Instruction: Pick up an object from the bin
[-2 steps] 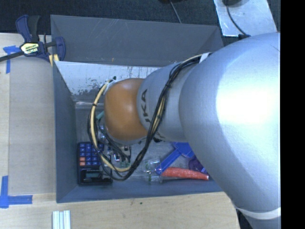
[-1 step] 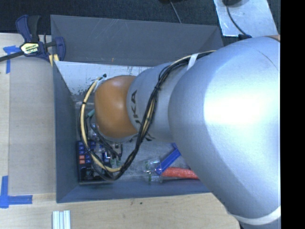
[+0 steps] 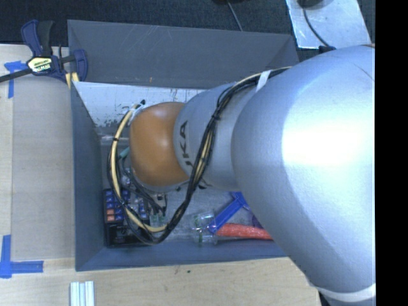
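My gripper [image 3: 129, 220] is low in the bin's front left corner, beneath the arm's wrist, and beside it lies a dark object with small blue and red parts. To its right, along the front wall, lies a small clear plastic piece [image 3: 203, 224]. Beside that are a blue plastic clip-like piece [image 3: 228, 213] and a long orange-red stick [image 3: 245, 233], lying flat. The arm covers the right ends of the blue piece and the orange-red stick. Nothing is seen held.
The big silver arm and its orange wrist cover hang over the middle and right of the bin and hide the floor there. Bare grey floor with dark specks shows at the back left. The left wall is close to the gripper.
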Controlling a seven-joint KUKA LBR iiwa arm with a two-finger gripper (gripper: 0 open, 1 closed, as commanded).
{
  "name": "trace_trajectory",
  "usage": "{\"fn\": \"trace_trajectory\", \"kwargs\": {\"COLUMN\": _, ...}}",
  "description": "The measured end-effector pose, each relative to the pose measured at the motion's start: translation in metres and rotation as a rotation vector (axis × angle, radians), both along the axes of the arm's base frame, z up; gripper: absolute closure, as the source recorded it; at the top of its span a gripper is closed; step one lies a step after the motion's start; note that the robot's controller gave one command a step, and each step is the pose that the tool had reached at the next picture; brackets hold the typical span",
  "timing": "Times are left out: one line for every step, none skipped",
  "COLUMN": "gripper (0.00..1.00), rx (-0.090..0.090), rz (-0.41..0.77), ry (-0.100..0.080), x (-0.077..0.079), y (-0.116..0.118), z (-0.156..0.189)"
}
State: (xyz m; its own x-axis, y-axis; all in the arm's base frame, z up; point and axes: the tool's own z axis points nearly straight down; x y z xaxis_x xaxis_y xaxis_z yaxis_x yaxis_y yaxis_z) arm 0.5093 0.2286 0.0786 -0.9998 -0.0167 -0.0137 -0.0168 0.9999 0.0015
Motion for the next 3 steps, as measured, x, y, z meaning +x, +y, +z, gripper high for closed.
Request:
{"fn": "trace_trajectory", "kwargs": {"gripper": 1.0, "rx": 0.0, "rz": 0.0, "ry": 0.0, "x": 0.0, "y": 0.0, "z": 0.0}}
{"fn": "trace_trajectory", "kwargs": {"gripper": 1.0, "rx": 0.004, "rz": 0.338, "ry": -0.057, "x": -0.011, "y": 0.002, "z": 0.002}}
{"fn": "trace_trajectory", "kwargs": {"gripper": 1.0, "rx": -0.004, "rz": 0.037, "ry": 0.0, "x": 0.002, "y": 0.002, "z": -0.004}}
